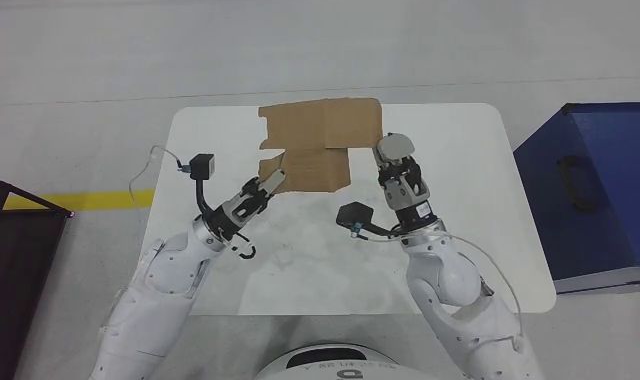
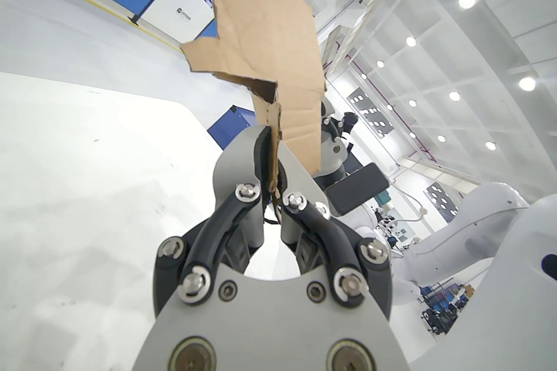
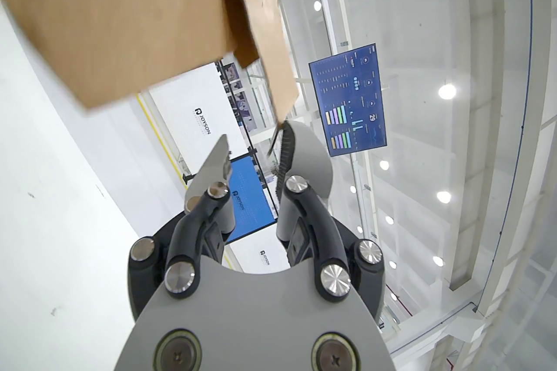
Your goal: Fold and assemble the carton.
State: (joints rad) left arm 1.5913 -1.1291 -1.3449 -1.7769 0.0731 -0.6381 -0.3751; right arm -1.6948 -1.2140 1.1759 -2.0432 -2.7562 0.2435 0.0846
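Two hands meet at a brown carton (image 1: 320,130), which is partly folded, over the far middle of the white desk (image 1: 470,230). The left hand (image 2: 270,159) is clamped on a flap edge at the carton's near left corner, with the cardboard pinched between its fingers. The right hand (image 3: 256,142) is at the carton's right side with its fingers spread apart; a cardboard corner lies just beside one ridged pad (image 3: 287,146). A blue bin (image 1: 590,180) stands on the floor beyond the desk's right end.
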